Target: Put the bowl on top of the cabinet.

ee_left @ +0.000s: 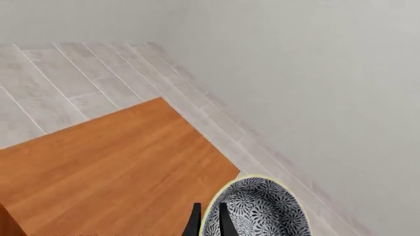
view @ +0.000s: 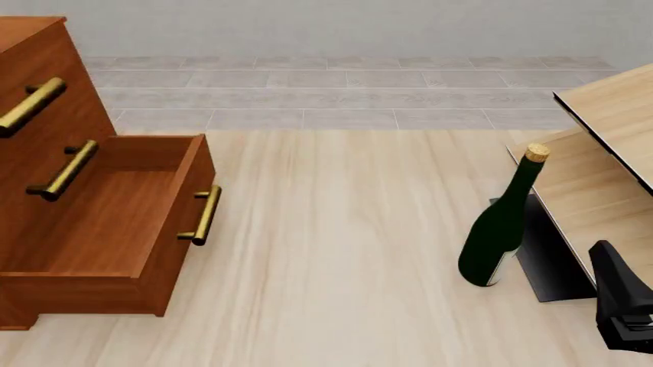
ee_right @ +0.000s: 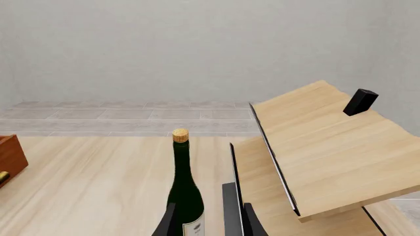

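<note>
Jaws of the left gripper pinch the bowl by its rim, holding it above the cabinet top at about four o'clock off its corner, and this small, stiff, probably slick and breakable bowl suits that grip.

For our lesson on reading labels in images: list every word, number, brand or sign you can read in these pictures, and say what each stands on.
None can be read.
The dark green glass wine bottle with a cork carries a white paper label, but its print is too small to read and partly cut off.
The reddish-brown wooden drawer cabinet shows no text.
The grey-white speckled bowl bears only a pattern.
</note>
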`<state>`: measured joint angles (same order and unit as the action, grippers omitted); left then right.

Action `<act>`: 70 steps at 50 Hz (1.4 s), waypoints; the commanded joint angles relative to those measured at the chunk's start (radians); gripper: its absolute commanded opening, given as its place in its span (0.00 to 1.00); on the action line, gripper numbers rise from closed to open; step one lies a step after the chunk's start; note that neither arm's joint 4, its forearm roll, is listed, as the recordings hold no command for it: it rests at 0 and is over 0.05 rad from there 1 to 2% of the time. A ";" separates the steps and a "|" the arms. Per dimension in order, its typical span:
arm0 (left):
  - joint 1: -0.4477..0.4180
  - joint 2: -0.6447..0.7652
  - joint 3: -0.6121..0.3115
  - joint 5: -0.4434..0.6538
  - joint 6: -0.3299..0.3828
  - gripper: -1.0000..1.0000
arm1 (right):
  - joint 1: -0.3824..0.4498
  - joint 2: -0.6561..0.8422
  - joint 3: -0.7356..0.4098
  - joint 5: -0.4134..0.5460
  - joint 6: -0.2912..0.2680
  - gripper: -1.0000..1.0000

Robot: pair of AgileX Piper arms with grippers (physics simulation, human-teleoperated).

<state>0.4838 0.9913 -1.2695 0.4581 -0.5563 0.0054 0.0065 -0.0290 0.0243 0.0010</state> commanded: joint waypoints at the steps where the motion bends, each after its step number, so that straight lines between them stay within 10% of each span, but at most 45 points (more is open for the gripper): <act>1: 0.032 0.016 -0.013 0.012 -0.009 0.00 | 0.000 0.000 0.000 0.000 0.000 1.00; 70: 0.144 0.131 0.037 -0.021 -0.016 0.00 | 0.000 0.000 0.000 0.000 0.000 1.00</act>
<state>0.6143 1.1152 -1.2378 0.4513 -0.5879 0.0055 0.0065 -0.0290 0.0243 0.0011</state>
